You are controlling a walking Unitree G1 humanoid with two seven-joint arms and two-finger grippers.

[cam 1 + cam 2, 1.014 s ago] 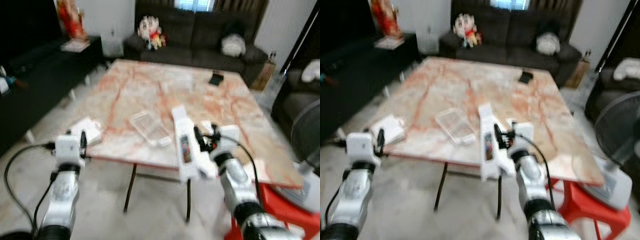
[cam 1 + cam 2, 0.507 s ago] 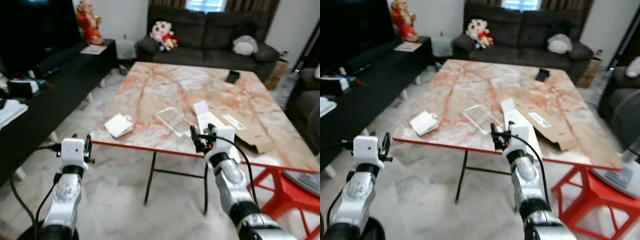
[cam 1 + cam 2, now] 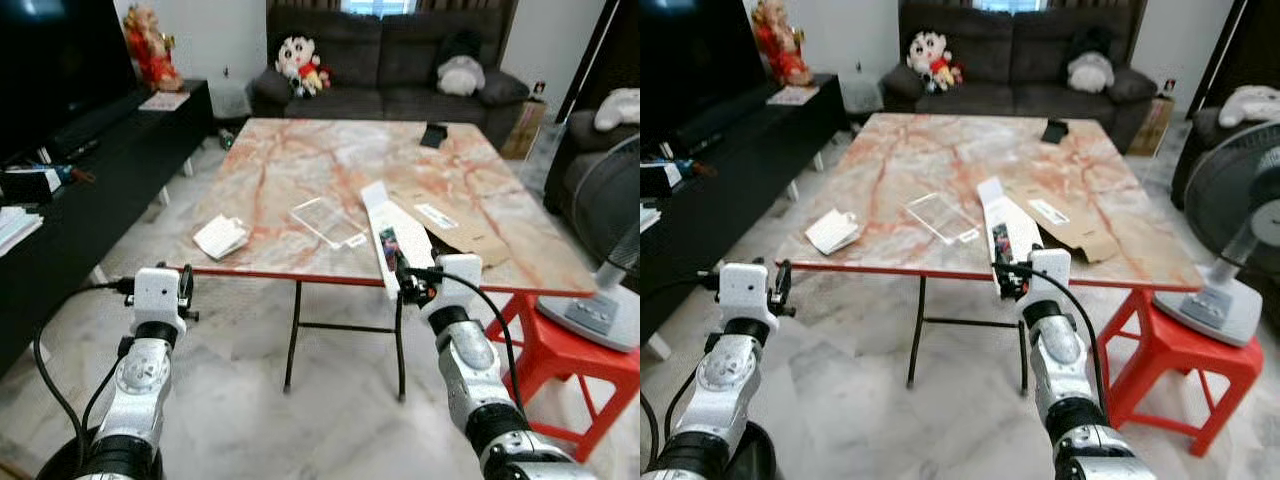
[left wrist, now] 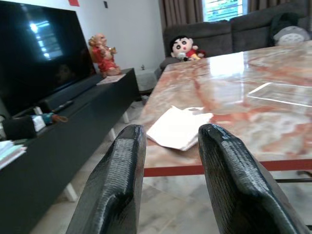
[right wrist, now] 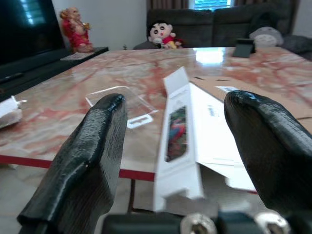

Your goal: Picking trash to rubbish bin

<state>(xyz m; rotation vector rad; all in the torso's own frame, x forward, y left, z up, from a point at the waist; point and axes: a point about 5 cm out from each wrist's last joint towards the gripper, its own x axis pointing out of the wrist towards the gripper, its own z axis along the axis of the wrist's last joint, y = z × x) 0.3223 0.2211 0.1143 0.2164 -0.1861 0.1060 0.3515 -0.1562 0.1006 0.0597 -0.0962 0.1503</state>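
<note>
Right gripper (image 5: 170, 161), fingers spread wide and empty, faces the table's near edge, where a long white box (image 3: 392, 235) overhangs at its 12 o'clock. Left gripper (image 4: 168, 175), also open and empty, points at a crumpled white packet (image 3: 221, 237) near the table's left corner. Beyond lie a clear plastic tray (image 3: 328, 221) and flattened brown cardboard (image 3: 452, 226) on the marble table (image 3: 300, 160). Likely risk: nudging the overhanging box could tip it to the floor.
</note>
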